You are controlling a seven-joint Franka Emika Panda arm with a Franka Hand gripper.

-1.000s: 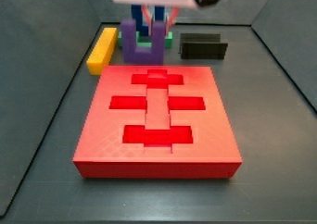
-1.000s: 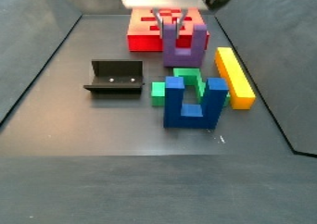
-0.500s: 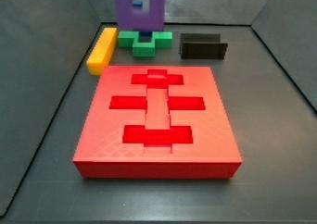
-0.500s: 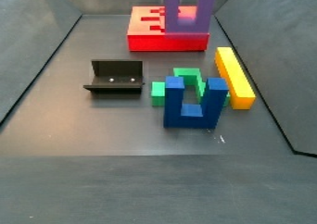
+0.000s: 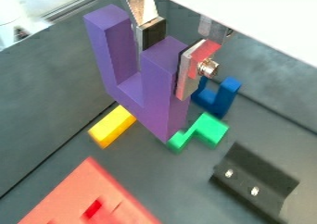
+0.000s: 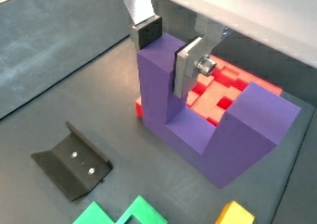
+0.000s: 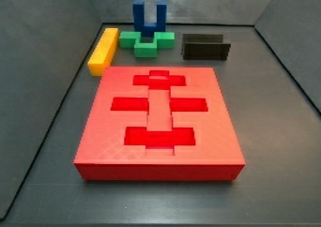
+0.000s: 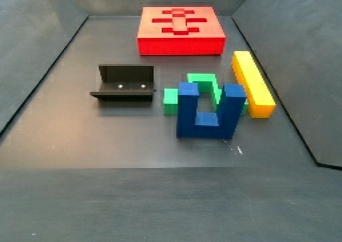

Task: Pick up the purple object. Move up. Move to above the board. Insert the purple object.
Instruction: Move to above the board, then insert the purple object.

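Lifted out of both side views — purple object point(image 5: 139, 80), one prong clamped in tool point(image 5: 177, 50)

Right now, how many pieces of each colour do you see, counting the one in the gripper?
Purple: 1, block held in gripper
Blue: 1, block
Green: 1, block
Yellow: 1, bar
Red: 1, board
Black: 1, fixture
Total: 6
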